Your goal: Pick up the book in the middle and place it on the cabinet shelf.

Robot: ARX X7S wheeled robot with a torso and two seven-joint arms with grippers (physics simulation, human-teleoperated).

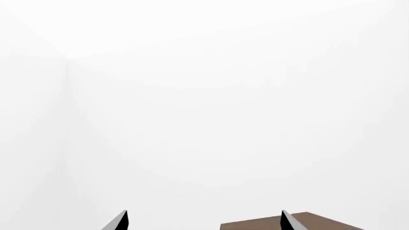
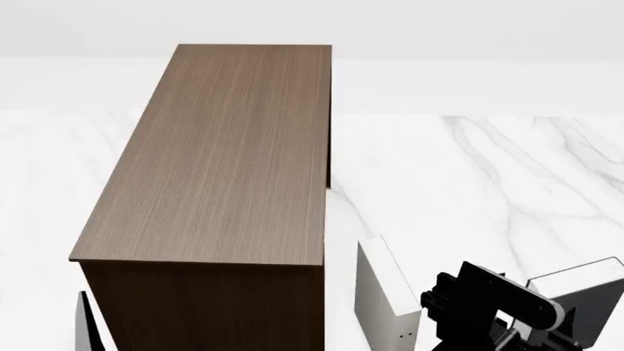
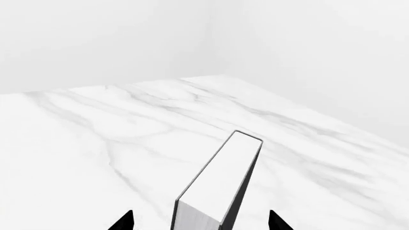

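My right gripper (image 3: 201,221) sits at the bottom edge of the right wrist frame, its two dark fingertips spread wide with the book (image 3: 221,189) standing between them, clear of both tips as far as I can see, so nothing is pinched yet. In the head frame the same book (image 2: 585,296) shows at the lower right as a dark-covered block partly behind my right arm, standing on the marble table (image 2: 487,168), with a cream-white book (image 2: 385,292) just to its left and the cabinet shelf (image 2: 224,161) filling the left and centre. I judge the book to be stiff and fairly heavy for its size, a hardback that will not bend or crush, but with smooth covers that could slide in a light grip. The best hold looks to be across its thickness, pads flat on the two covers, well down from the top edge and near the middle of its length so it does not swing. My left gripper (image 1: 204,221) shows only two tips, set apart and holding nothing, at the bottom of its frame, a corner of the cabinet top beside them.
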